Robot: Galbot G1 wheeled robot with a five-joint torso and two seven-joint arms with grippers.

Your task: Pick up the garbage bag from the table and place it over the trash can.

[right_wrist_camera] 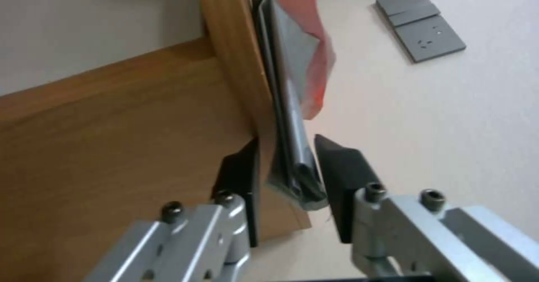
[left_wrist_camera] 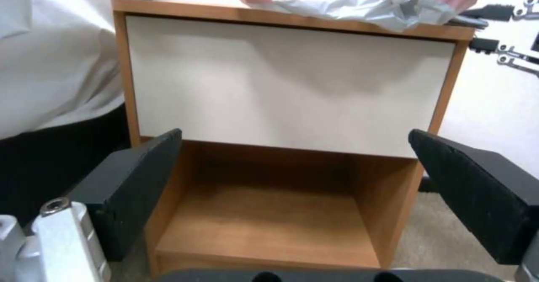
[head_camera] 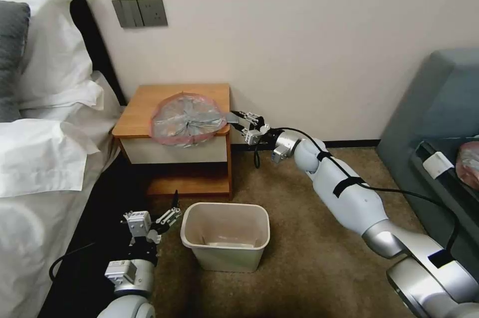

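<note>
The garbage bag [head_camera: 186, 119] is thin, crinkled grey plastic film with a pinkish-red band, lying at the front right corner of the table [head_camera: 144, 108], smooth matt orange-brown wood with a flat white front, while the trash can [head_camera: 225, 236] is smooth beige plastic on rough brown carpet [head_camera: 309, 253].
</note>
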